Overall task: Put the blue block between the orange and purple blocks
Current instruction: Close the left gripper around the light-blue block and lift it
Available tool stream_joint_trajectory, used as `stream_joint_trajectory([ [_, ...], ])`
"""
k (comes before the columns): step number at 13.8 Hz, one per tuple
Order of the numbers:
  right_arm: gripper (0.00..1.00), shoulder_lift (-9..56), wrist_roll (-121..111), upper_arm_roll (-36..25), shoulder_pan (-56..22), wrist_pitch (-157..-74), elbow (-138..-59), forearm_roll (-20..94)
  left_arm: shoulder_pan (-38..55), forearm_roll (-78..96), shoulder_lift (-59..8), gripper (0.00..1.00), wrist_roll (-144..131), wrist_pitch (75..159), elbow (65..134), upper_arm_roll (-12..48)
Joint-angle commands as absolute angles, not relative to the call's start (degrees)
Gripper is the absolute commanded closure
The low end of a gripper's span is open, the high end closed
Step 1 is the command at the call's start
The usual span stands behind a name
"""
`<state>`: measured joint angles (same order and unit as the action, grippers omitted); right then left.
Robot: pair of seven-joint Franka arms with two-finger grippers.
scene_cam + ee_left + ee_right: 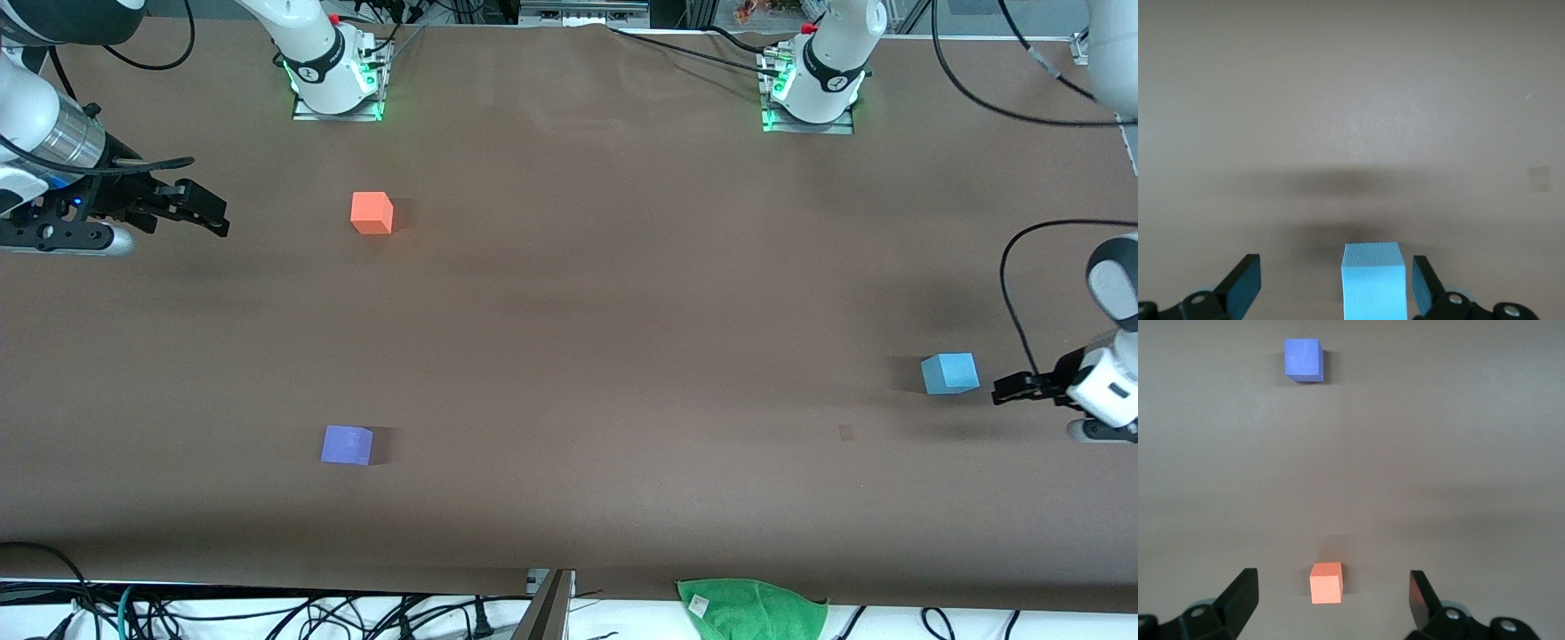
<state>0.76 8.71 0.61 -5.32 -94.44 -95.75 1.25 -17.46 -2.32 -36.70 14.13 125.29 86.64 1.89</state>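
Left gripper [1003, 389] on its way to the blue block [950, 372], fingers apart, nothing gripped yet.

I take the blue block as my landmark: it sits on the brown table [569, 338] toward the left arm's end. In the left wrist view the block [1373, 280] shows between the spread fingers [1245, 283], closer to one of them; that one does not touch it yet. The purple block [347, 444] lies well apart from the blue block, toward the right arm's end and nearer the front camera. The orange block [372, 212] also lies well apart from it toward that end, farther from the camera. I see the right gripper [200, 209] waiting in the air over the table's right-arm end, fingers spread, holding nothing; its wrist view shows the orange block [1326, 582] and purple block [1303, 359]. A green cloth [751, 609] lies at the table edge nearest the camera.
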Motion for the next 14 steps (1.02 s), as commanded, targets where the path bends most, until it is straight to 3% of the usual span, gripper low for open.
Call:
stream_joint_trajectory([
  [1,0.0,0.2,9.2,1.0,-4.8,-94.2,-96.1,1.3,-17.5,-2.6,-37.3,0.0,15.4,124.7,87.8,2.4],
  [8,0.0,0.2,9.2,1.0,-4.8,-94.3,-96.1,1.7,-17.4,-2.5,-37.3,0.0,15.8,124.6,93.2,2.5],
  [14,0.0,0.2,9.3,1.0,-4.8,-94.3,-96.1,1.8,-17.5,-2.5,-40.2,0.02,17.1,125.1,93.2,2.5],
])
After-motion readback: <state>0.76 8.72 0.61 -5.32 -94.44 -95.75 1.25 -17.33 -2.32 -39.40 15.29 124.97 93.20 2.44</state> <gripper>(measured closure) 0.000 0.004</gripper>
